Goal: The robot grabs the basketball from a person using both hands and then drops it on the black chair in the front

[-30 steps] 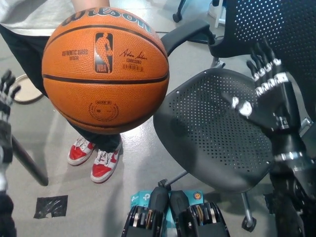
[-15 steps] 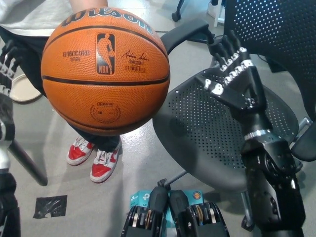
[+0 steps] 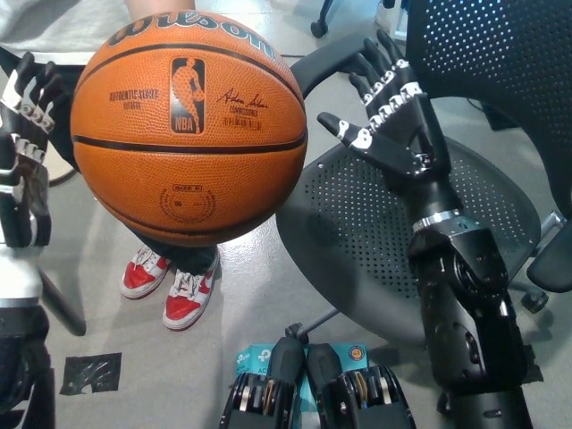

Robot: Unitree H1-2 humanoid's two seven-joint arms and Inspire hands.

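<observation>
At the far left my black left hand point(image 3: 25, 170) stood open-fingered just beside the basketball point(image 3: 189, 127), which a person point(image 3: 63, 25) held out over the grey floor point(image 3: 98, 313); my black right hand point(image 3: 386, 114) was spread and empty near its other side. I judged the grab still pending: both palms needed to close in before any carry to the black chair point(image 3: 375, 259) at the right.

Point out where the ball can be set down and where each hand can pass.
Free: the chair seat, bare left of the right hand. A gap separates that hand and the basketball. Crowded: the left hand nearly meets the ball; shoes stand beneath.
</observation>
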